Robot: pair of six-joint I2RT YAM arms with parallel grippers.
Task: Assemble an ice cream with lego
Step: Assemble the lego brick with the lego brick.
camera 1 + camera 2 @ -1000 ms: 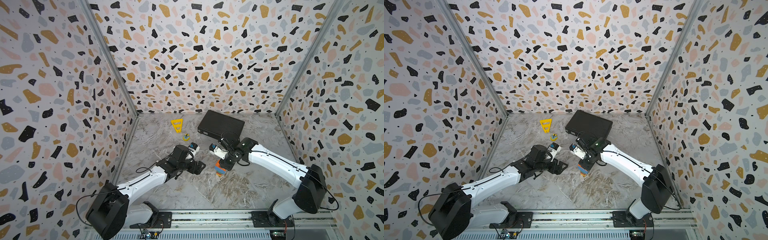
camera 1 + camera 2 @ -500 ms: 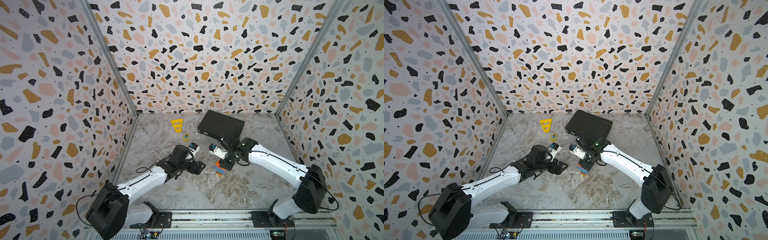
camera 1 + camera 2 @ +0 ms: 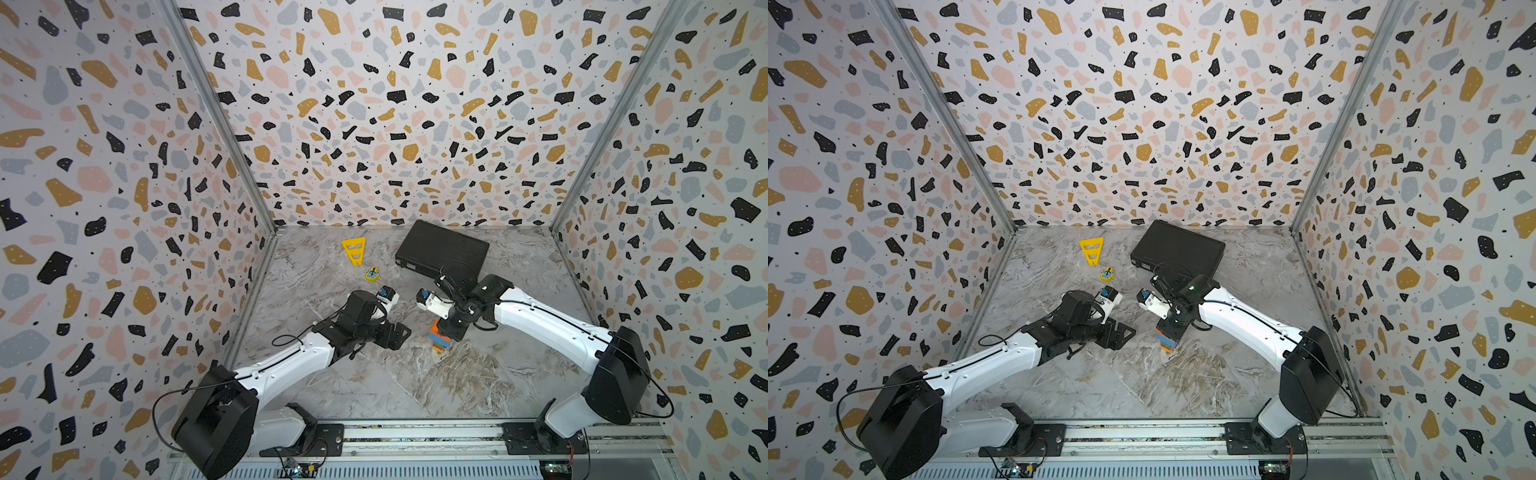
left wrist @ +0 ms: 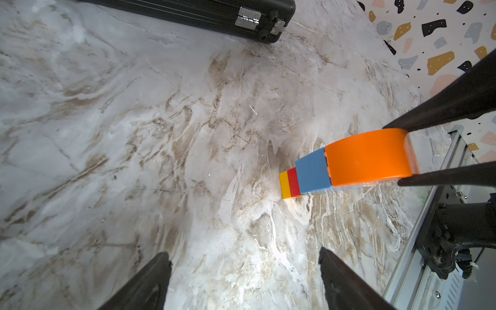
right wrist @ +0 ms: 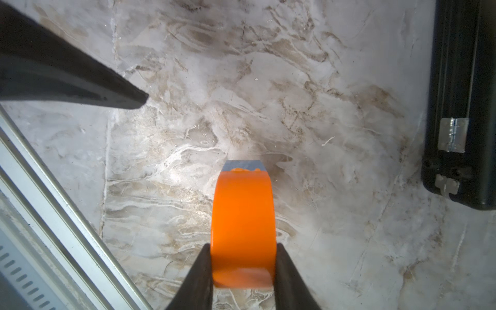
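- The ice cream (image 3: 439,337) stands near the middle of the table (image 3: 415,382), orange dome on top, blue bricks below it, and a narrow red and yellow stem at the bottom.
- The right gripper (image 5: 243,245) comes down from above. Its fingers are drawn in tight on the two flat sides of the orange dome, which it holds.
- The yellow foot seems to sit on the marble, though from these angles a thin gap under it cannot be ruled out.
- The left gripper (image 3: 395,334) lies low, just beside the stack on its left. Its jaws are spread wide and hold nothing, and in the left wrist view bare marble shows between its fingers (image 4: 150,281).
- Open table lies in front of the stack, towards the metal rail (image 3: 415,432). There is more open table on the right, out to the wall.
- Compared with a second ago, nothing appears to have shifted: both arms, the stack and the loose items are in the same places.
- The black case (image 3: 440,251) lies behind the right arm near the back wall, well clear of the stack.
- The yellow slotted triangle (image 3: 354,250) and the small yellow round piece (image 3: 372,274) lie at the back left, apart from both grippers.
- Apart from the right gripper, which holds it, the only thing close to the stack is the left gripper's open jaw.
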